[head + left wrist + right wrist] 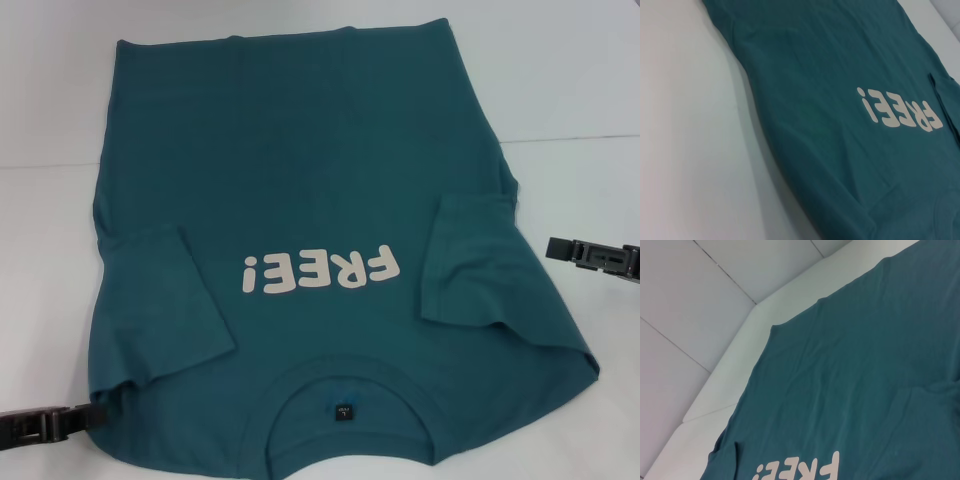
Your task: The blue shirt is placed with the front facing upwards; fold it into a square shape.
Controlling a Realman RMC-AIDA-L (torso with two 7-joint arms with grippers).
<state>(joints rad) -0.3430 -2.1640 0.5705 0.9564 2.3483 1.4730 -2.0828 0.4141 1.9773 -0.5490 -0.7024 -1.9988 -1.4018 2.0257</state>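
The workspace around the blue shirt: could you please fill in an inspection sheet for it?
Surface: white table, bare around the shirt.
Job's things: blue shirt lies flat, front up, FREE! lettering showing, collar nearest the robot, both sleeves folded inward.
Clutter: nothing seen.
Grippers: left gripper at the shirt's near left corner; right gripper beside the right edge, apart from the cloth.
Cables: nothing seen.
Surroundings: pale tiled floor beyond the table.

Left gripper (85, 417) low at about 8 o'clock in the head view, pointing toward 3 o'clock with its tip at the cloth edge; right gripper (556, 248) at about 3 o'clock, pointing toward 9 o'clock, clear of contact.
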